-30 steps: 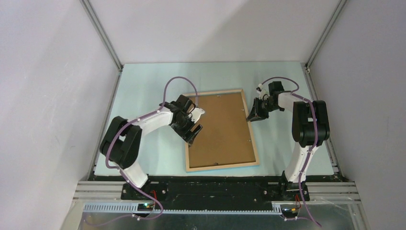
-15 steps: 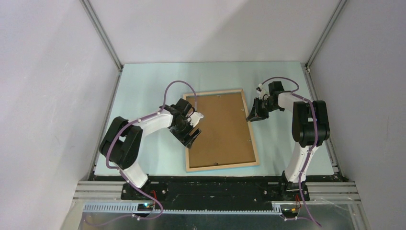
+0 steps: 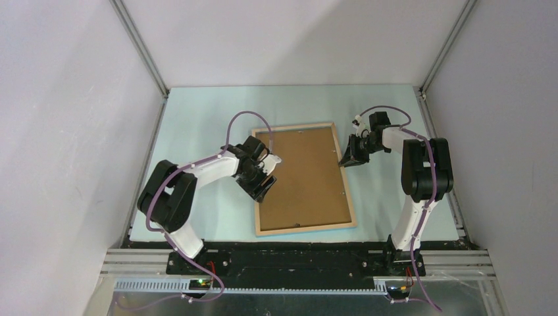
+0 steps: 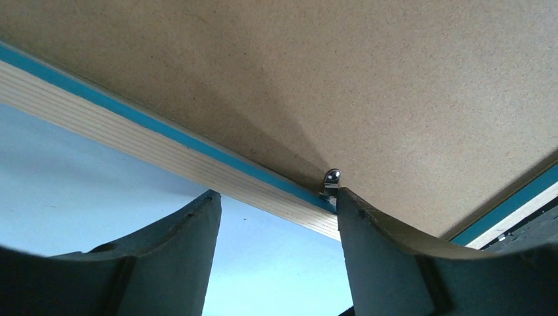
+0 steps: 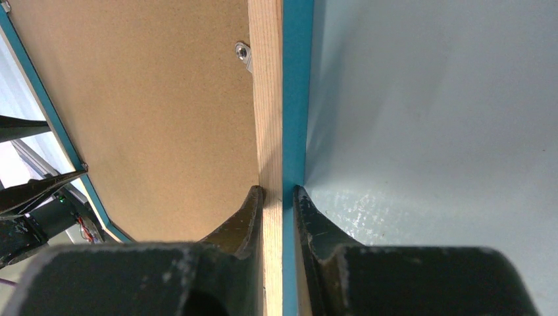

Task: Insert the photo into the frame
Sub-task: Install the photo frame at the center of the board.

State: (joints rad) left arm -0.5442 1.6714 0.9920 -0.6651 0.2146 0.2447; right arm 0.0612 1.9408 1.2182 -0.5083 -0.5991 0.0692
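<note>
Top view: a large, thin, rectangular pale-wood picture frame (image 3: 349,192) with blue edges is laid flat on the pale blue table (image 3: 197,125). Its long axis runs near to far, the far end leaning slightly left. A brown fibreboard backing board (image 3: 306,174) is seated inside.
Left wrist view: the left gripper (image 4: 279,230) is held apart across the left rail, beside a small metal tab (image 4: 332,176).
Right wrist view: the right gripper (image 5: 279,197) is clamped on the right rail.

Brown backing board (image 3: 306,178) lies flat mid-counter, long side running near-far, slightly skewed. Small metal tab (image 4: 332,176) at its left edge, another (image 5: 243,52) at its right edge. Counter (image 3: 197,122) is pale blue. White walls (image 3: 283,39) all round, aluminium posts (image 3: 139,46) in the far corners.
</note>
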